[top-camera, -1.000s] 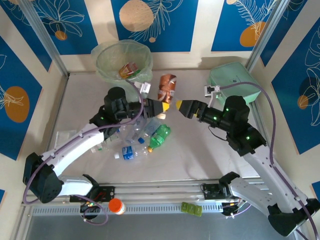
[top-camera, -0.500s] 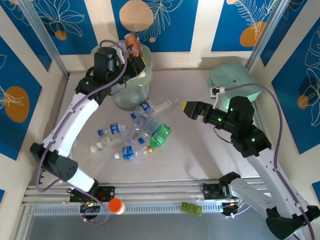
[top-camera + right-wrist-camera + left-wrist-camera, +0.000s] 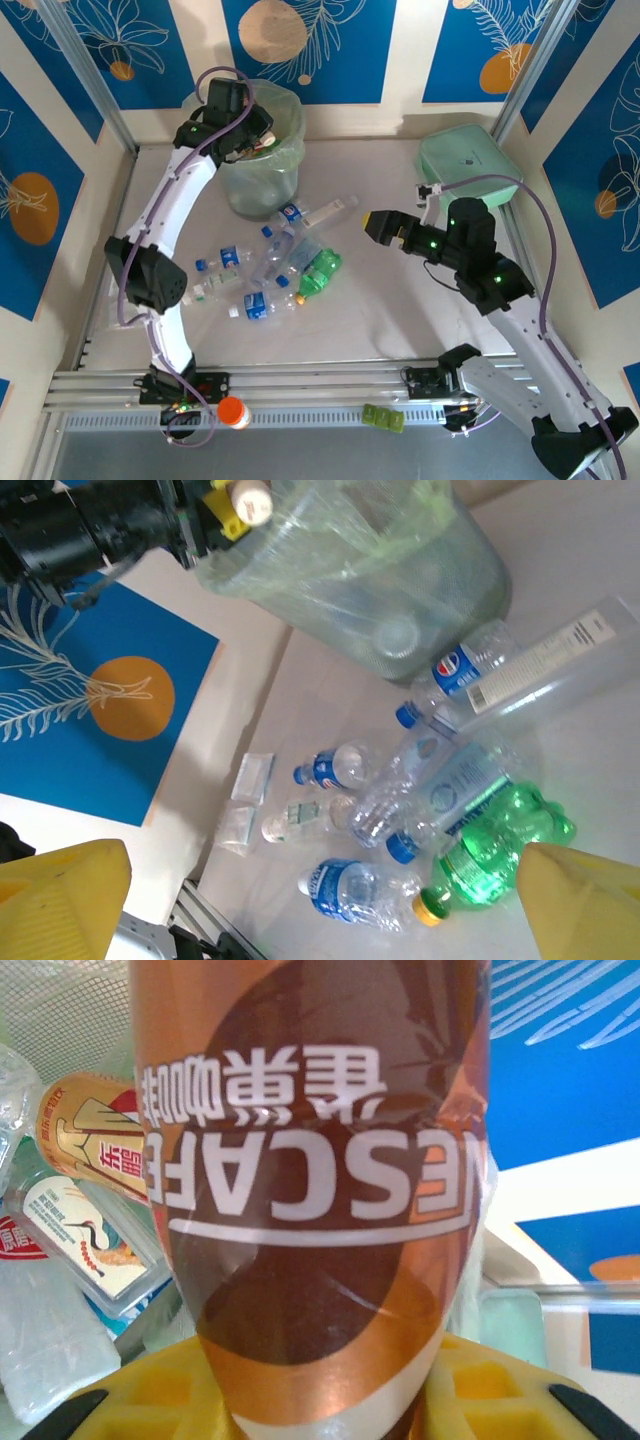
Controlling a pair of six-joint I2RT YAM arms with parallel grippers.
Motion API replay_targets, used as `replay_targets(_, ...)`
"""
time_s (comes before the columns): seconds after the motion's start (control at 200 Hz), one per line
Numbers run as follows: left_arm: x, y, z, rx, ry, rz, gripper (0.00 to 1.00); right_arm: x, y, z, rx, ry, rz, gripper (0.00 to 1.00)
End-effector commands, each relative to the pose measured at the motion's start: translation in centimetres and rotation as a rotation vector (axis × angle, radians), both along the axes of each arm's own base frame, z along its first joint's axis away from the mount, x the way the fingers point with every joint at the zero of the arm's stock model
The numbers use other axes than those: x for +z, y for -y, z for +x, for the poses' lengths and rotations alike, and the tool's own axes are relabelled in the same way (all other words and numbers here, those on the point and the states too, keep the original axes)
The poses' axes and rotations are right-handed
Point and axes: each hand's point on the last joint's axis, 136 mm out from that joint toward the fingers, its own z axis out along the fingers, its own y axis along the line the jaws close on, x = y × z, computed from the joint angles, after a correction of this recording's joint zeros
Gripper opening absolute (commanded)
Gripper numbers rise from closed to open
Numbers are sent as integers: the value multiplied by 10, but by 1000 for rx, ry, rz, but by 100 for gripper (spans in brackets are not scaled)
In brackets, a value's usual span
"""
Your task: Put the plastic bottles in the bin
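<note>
Up at the mouth of the pale-green bin (image 3: 262, 185), clamped in the left gripper (image 3: 255, 135): a brown-and-orange coffee bottle (image 3: 310, 1210), pinched at one end between the yellow pads (image 3: 150, 1400), its label upside down in the wrist view. Beside it, down inside the bin's clear liner, a few bottles lying loose, one with an orange-and-cream label (image 3: 85, 1135). Out on the table (image 3: 400, 300), near the bin's foot, a loose heap of clear bottles with blue caps (image 3: 265, 262), and at the heap's right edge a green bottle (image 3: 318, 272) on its side. Well apart to the right, hanging over the table, the right gripper (image 3: 372, 225), jaws spread wide and holding nothing, pointed toward the heap. Behind it, in the far right corner, a flat mint-green case (image 3: 468, 160).
</note>
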Motion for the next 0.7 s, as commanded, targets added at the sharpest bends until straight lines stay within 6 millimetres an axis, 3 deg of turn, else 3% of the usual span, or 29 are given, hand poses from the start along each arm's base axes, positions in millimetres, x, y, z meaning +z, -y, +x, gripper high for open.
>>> replay_targets(0.0, 5, -1, 19, 25, 8, -75, 9, -7, 0, 5, -16, -15, 11, 99)
replay_targets(0.335, -31, 5, 55, 17, -44, -99, 28, -26, -10, 0, -4, -21, -28, 96)
replay_targets(0.44, -39, 12, 59, -10, -53, -126, 47, -26, -10, 0, -7, -13, -49, 96)
replay_targets(0.525, -39, 13, 59, -14, -54, -126, 58, -21, -10, 0, -6, 2, -58, 96)
replay_targets(0.695, -27, 6, 54, -20, -36, -113, 66, -15, -8, 0, -7, 23, -78, 96)
